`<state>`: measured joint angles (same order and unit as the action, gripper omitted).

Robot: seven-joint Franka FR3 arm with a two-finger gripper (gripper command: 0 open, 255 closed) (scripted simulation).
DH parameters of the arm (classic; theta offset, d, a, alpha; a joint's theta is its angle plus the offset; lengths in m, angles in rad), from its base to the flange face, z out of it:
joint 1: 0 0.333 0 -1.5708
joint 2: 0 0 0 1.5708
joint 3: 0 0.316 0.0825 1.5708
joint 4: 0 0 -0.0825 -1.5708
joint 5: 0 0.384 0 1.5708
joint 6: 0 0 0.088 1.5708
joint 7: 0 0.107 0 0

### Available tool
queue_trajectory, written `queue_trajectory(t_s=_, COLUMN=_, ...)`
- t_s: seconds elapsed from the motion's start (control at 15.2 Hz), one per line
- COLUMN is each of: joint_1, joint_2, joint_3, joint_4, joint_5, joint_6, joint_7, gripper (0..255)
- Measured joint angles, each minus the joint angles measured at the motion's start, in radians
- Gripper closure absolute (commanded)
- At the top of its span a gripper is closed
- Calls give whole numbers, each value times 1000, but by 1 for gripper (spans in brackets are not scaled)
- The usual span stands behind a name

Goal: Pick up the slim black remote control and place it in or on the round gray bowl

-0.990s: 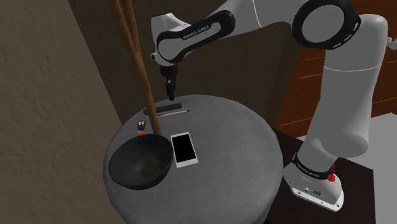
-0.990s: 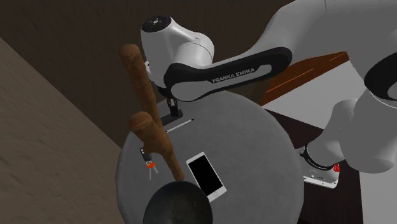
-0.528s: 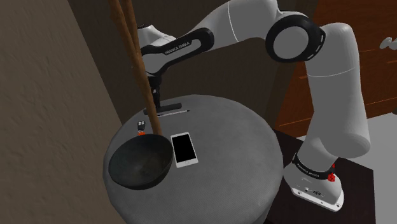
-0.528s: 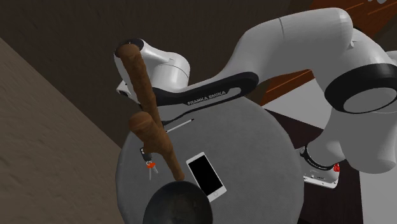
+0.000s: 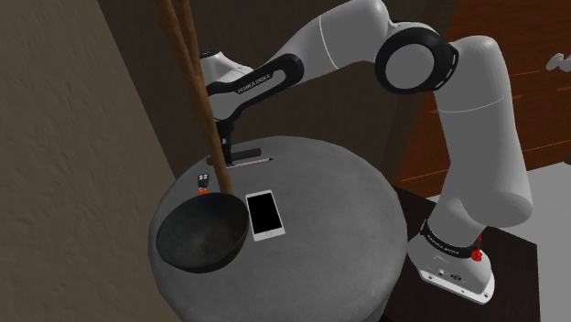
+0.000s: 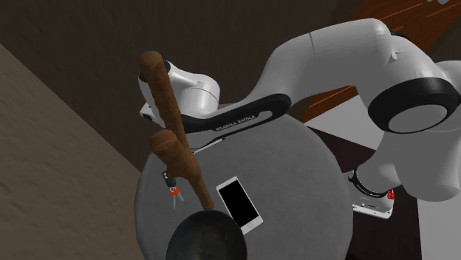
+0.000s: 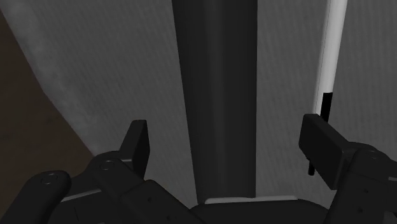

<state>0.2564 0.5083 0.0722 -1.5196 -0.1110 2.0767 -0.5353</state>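
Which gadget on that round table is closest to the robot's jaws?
The slim black remote, lying between the open jaws; the white-edged phone and the small key fob lie apart, beside the dark bowl.

Here's the slim black remote control (image 5: 245, 154), a long, flat dark bar lying flat at the far rim of the round grey tabletop (image 5: 339, 201) in the shoulder view. Up close in the wrist view, the remote (image 7: 216, 95) runs as one straight, plain matte strip along the grey surface. The round dark-grey bowl (image 5: 201, 233) sits upright, hollow facing up, at the tabletop's near left edge, apart from the remote. In the second exterior view the bowl (image 6: 205, 238) is cut off by the bottom edge.
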Motion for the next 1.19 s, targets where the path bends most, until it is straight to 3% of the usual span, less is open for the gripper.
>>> queue_trajectory(t_s=0.33, joint_1=1, joint_2=6, joint_3=0, joint_4=3, joint_5=-1, joint_6=3, joint_7=1, gripper=0)
queue_trajectory(t_s=0.4, joint_1=1, joint_2=6, joint_3=0, joint_4=3, joint_5=-1, joint_6=3, joint_7=1, gripper=255)
queue_trajectory(t_s=1.19, joint_1=1, joint_2=0, joint_3=1, joint_4=12, joint_5=0, joint_6=-11, joint_7=0, gripper=255)
